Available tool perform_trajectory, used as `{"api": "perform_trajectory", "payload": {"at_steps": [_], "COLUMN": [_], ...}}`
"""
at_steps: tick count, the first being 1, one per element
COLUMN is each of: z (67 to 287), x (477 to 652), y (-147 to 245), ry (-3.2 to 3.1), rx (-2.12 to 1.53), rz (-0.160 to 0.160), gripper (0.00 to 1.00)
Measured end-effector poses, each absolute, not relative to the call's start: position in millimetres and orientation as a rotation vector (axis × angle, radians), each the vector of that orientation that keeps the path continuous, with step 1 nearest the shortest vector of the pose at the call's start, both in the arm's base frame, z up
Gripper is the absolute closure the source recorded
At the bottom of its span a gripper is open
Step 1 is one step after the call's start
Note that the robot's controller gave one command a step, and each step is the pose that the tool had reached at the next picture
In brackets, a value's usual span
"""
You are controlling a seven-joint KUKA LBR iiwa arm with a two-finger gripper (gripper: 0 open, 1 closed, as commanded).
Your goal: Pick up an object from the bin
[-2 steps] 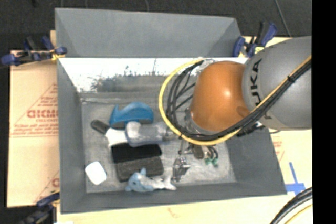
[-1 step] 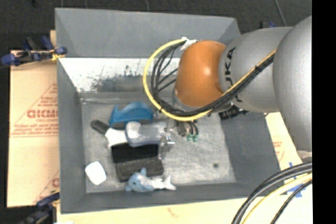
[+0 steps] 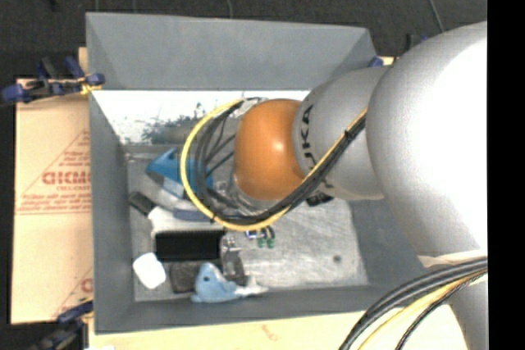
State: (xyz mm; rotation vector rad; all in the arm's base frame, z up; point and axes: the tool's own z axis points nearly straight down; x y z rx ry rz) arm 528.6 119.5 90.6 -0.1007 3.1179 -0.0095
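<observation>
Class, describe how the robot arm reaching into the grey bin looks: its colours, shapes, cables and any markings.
The arm is built of thick, rounded silver-grey links. An orange dome-shaped cover caps its wrist. Partly hidden black lettering runs along the silver link beside the orange. A yellow cable and black cables loop round the wrist.
</observation>
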Motion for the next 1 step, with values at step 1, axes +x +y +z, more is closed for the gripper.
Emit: {"api": "perform_trajectory", "payload": {"at_steps": [1], "z": [80.3], "x": [524.0], "y": [151.3], "ry": [3.132], "rx": [-0.001], "rz": [-0.011], "gripper": [1.00]}}
